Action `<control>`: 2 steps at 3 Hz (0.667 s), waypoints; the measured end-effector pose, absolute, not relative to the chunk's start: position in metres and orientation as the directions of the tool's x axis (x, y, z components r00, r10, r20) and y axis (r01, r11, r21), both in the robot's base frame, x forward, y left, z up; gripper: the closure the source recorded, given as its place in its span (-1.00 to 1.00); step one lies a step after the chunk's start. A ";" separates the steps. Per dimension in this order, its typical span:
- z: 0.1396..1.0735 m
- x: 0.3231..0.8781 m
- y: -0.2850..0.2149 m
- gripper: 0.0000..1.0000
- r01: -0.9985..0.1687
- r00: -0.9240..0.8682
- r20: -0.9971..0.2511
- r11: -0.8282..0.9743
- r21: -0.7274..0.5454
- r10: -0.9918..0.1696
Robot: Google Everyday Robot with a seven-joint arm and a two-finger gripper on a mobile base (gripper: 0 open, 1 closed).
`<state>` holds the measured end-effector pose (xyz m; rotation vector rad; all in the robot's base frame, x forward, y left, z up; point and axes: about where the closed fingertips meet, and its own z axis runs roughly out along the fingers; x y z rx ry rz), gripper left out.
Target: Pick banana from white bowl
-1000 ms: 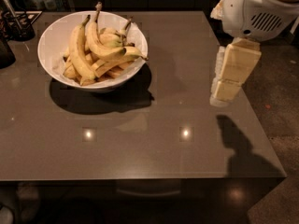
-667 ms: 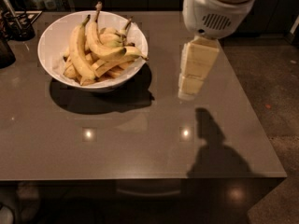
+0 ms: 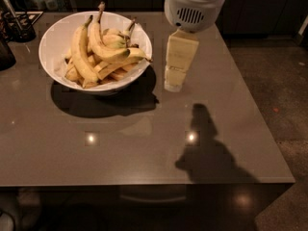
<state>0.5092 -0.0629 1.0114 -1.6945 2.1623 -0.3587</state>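
Note:
The white bowl [image 3: 60,76] stands on the far left part of the grey table [image 3: 144,143]. Several yellow bananas [image 3: 98,52] lie piled in it, stems pointing up and back. My gripper [image 3: 173,84] hangs from the white arm housing [image 3: 195,6] above the table, just to the right of the bowl's rim. It holds nothing and touches neither the bowl nor the bananas.
A dark holder with utensils [image 3: 17,25] and a dark object [image 3: 6,52] stand at the far left edge. The table's right edge drops to a speckled floor [image 3: 279,81]. The arm's shadow [image 3: 207,148] falls on the table's front right.
My gripper and arm have moved left across the table, from near the right edge to just beside the bowl. The bowl and bananas have not moved.

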 end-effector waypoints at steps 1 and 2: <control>1.008 0.517 -0.042 -1.00 -0.866 -0.200 -0.145 0.245 -0.436 -0.969; 1.007 0.539 -0.009 -1.00 -0.854 -0.201 -0.110 0.229 -0.467 -0.973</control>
